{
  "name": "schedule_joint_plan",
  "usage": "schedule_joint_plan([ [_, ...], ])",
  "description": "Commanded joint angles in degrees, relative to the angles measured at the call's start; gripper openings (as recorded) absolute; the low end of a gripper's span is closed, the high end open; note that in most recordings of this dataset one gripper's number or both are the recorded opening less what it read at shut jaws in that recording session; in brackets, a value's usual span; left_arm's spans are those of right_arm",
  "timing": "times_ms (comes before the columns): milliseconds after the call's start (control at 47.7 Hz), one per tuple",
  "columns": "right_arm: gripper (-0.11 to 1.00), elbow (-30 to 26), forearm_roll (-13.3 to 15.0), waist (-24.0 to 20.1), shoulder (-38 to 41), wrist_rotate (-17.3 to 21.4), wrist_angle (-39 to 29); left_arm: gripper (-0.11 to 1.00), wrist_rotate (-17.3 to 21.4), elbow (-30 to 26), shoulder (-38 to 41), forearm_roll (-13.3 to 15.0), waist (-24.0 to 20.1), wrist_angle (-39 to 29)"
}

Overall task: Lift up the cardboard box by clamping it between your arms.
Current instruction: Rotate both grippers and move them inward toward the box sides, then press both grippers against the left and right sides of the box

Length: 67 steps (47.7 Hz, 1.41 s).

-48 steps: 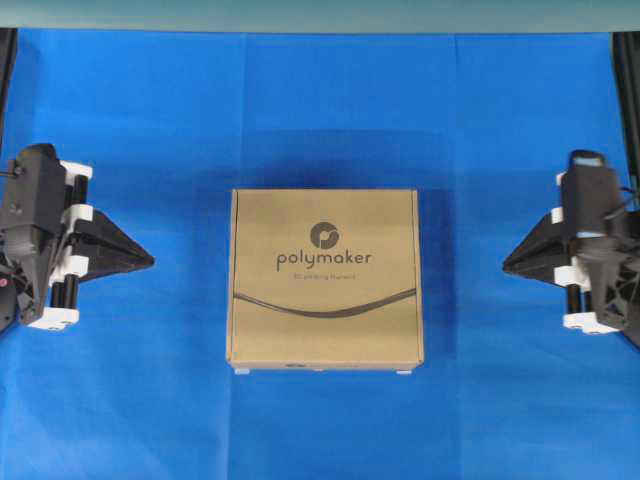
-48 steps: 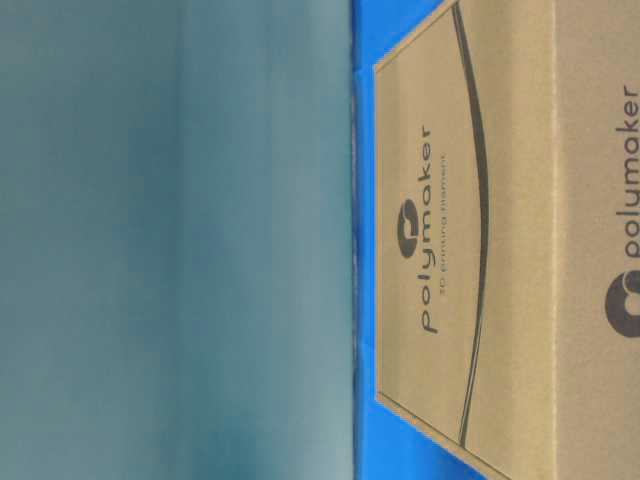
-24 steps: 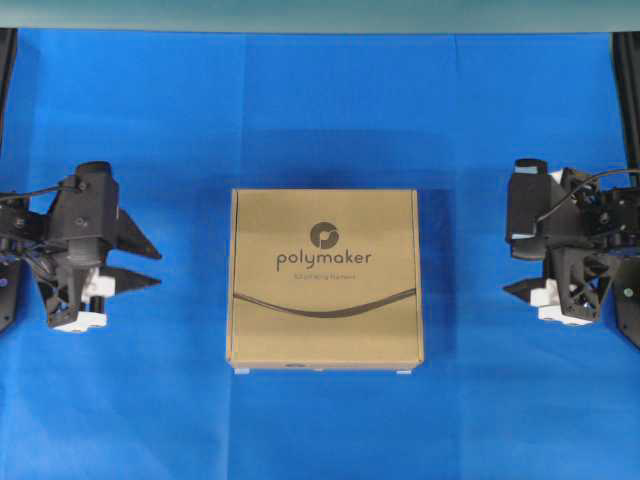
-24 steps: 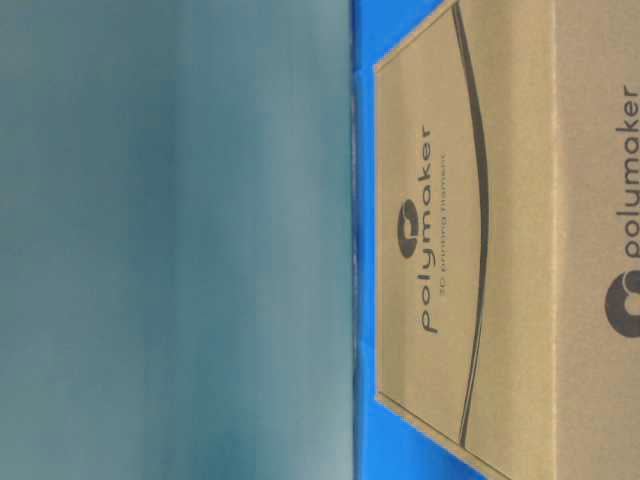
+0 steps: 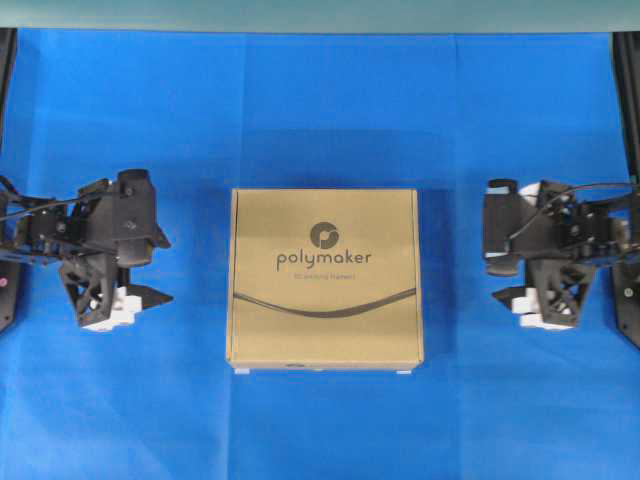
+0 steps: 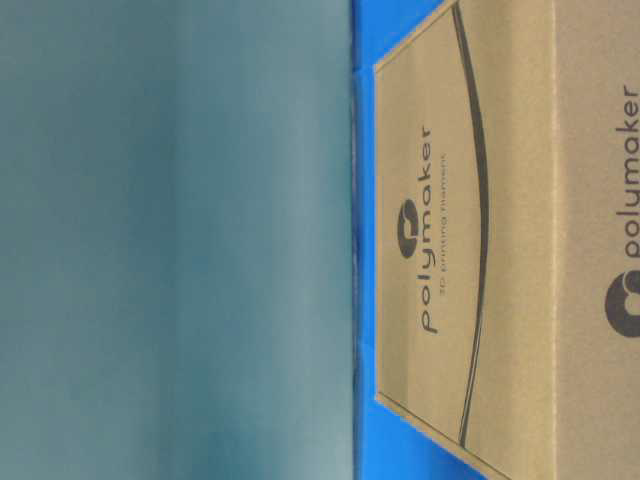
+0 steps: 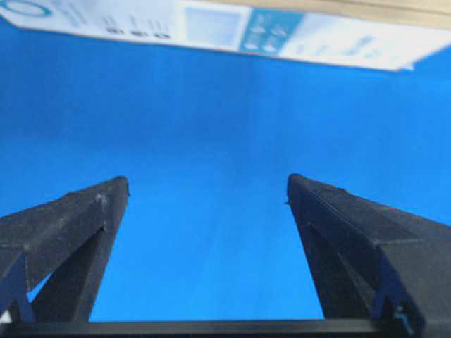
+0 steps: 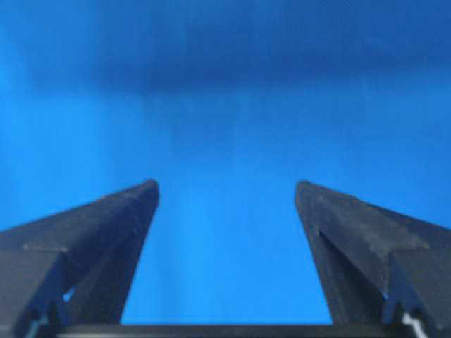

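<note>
Overhead, the cardboard box [image 5: 325, 278] lies flat mid-cloth, well apart from both arms. Table-level shows two of its printed faces. Wrist views: left gripper [image 7: 207, 184] and right gripper [image 8: 226, 186] spread, empty. Uneven closing could skew or drop it

Matt brown cardboard box [image 5: 325, 277] lies on smooth blue cloth [image 5: 320, 110], creased lightly.

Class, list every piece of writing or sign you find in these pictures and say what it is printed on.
"polymaker": on the top face of the cardboard box, under a round emblem.
"polymaker": again on a second face of the box, in the table-level view.
Small line beneath the logo: "3D printing filament".
White label on the box side, left wrist view: blurred, unreadable.
</note>
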<state>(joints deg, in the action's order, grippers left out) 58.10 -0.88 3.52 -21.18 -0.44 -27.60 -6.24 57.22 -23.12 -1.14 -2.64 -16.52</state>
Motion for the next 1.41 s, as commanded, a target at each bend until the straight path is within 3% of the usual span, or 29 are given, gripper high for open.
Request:
schedule_joint_plan([
  [0, 0.99, -0.5, 0.2, -0.1, 2.5, -0.4, 4.1, 0.88, 0.2, -1.5, 1.7, -0.1, -0.4, 1.0],
  [189, 0.99, -1.8, 0.1, -0.1, 9.1, -0.6, 10.2, 0.88, 1.0, -3.2, 6.6, -0.1, -0.6, 3.2],
  [525, 0.99, -4.9, 0.2, -0.1, 14.9, -1.1, 14.9, 0.88, 1.5, -6.1, 12.7, -0.1, -0.6, 5.6],
  [965, 0.99, -8.8, 0.1, -0.5, 18.9, -1.1, 16.3, 0.88, 3.6, -11.3, 19.0, -0.1, -0.6, 5.5],
  [1385, 0.99, -13.4, 0.0, -0.5, 21.6, -0.3, 16.2, 0.88, 4.7, -13.0, 20.0, -0.1, -0.8, 4.8],
])
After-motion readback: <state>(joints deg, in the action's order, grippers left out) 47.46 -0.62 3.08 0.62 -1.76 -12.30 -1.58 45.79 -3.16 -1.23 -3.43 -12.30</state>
